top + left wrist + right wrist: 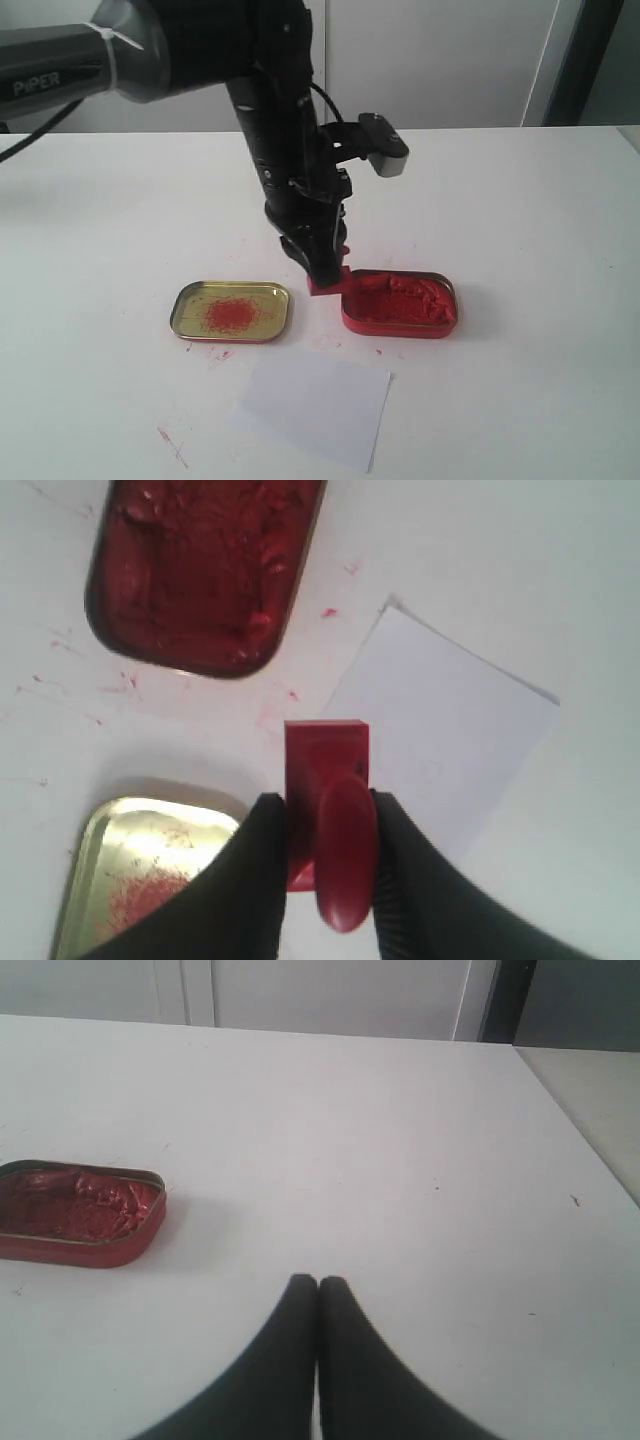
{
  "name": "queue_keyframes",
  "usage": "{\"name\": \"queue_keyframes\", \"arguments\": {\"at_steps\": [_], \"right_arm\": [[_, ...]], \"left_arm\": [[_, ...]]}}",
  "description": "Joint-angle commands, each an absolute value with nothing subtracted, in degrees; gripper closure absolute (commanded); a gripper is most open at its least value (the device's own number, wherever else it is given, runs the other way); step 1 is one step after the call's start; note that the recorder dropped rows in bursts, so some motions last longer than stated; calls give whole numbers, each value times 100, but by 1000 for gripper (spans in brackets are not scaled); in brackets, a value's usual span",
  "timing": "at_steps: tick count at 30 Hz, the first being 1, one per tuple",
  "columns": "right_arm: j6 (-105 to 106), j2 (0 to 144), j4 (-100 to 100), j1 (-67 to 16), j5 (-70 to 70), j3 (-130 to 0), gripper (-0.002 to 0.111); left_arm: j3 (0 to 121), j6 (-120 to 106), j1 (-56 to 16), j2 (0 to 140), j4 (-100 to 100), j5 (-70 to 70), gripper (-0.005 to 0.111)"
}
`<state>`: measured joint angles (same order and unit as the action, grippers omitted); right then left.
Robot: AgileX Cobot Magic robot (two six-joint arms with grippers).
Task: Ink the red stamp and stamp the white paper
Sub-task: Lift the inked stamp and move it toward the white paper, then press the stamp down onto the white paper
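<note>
Red stamp (330, 284) was pinched by its handle between the left gripper's (327, 810) fingers. From the left I saw the gold lid (190, 297), smeared red inside, then the stamp, then the red ink tin (395, 328), its left end just beside the stamp's base. The white paper (315, 405) lay in front, apart from both tins. Farther right, the right gripper's (318, 1285) fingers were pressed together over the white table (450, 1160).
</note>
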<state>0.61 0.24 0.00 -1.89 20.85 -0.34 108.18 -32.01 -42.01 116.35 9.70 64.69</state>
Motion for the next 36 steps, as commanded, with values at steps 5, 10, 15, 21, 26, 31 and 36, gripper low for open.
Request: {"name": "queue_keyframes", "arguments": {"at_steps": [5, 10, 15, 21, 26, 31, 36], "right_arm": [[43, 0, 0, -180, 1994, 0, 108], [43, 0, 0, -180, 1994, 0, 108], [43, 0, 0, -180, 1994, 0, 108], [43, 0, 0, -180, 1994, 0, 108], [43, 0, 0, -180, 1994, 0, 108], [43, 0, 0, -180, 1994, 0, 108], [43, 0, 0, -180, 1994, 0, 108]], "left_arm": [[9463, -3224, -3944, 10754, 1322, 6476, 107], [8710, -3194, -3944, 10463, 1349, 5974, 107], [8275, -3194, -3956, 10438, 1454, 5482, 107], [7933, -3333, -4081, 10438, 1835, 4935, 107], [7773, -3324, -4411, 10438, 1763, 4661, 107], [7515, -3295, -4437, 10449, 1817, 4324, 107], [7312, -3319, -4437, 10449, 1794, 3879, 107]]}}
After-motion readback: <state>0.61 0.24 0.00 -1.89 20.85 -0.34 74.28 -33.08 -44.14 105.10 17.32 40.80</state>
